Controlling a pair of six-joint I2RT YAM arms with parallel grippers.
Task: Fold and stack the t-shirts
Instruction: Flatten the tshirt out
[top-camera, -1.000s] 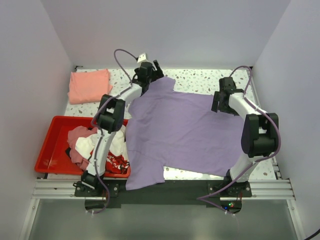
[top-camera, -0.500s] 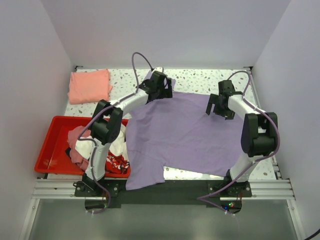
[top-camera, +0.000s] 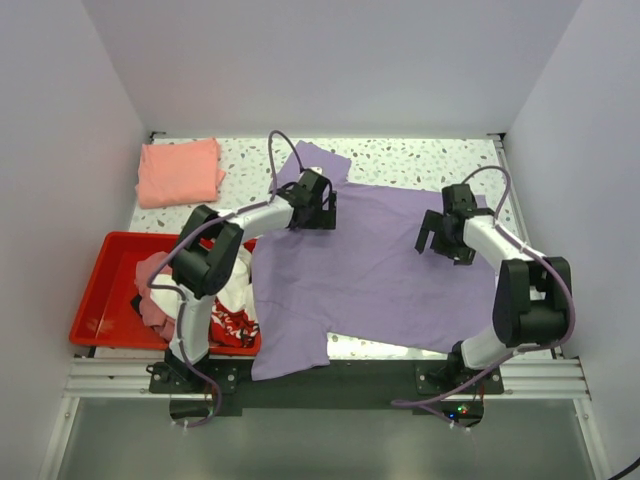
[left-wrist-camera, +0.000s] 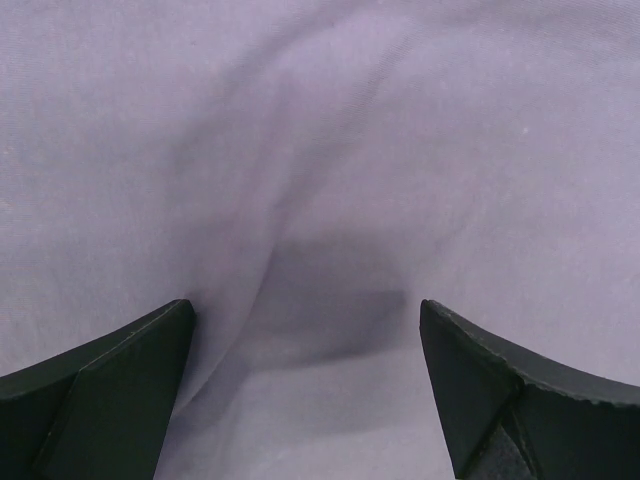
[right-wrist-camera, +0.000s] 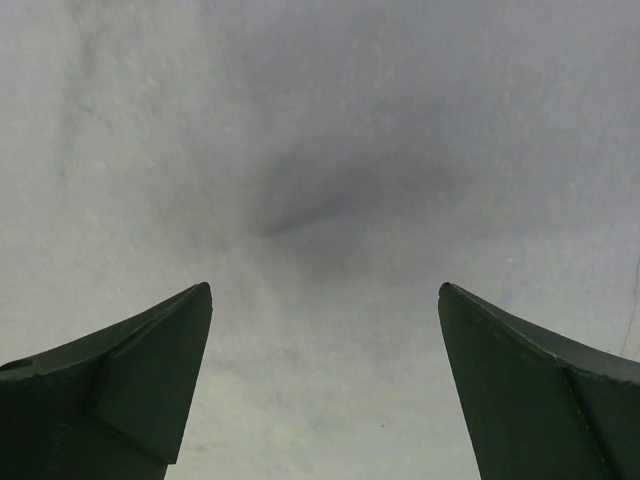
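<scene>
We've got the lavender tee (top-camera: 380, 265) spread flat over most of the bench (top-camera: 420, 152), one sleeve pointing to the far edge, near-left corner reaching the rail by the arm bases. L gripper (top-camera: 322, 212) sits over the tee's far-left part, just below that sleeve. Its jaws are wide apart w/ nothing btwn them, and the wrist view shows only purple cloth w/ a soft crease. R gripper (top-camera: 441, 243) is over the tee's right side, jaws also spread wide, nothing held. We can't tell if either touches the cloth. Folded salmon tee (top-camera: 180, 172) lies at the far-left corner, well apart. Red tray (top-camera: 100, 290) at near left holds a heap: dusty pink tee (top-camera: 158, 280) and white tee w/ red print (top-camera: 232, 318), the latter just beside the lavender tee's left edge.
</scene>
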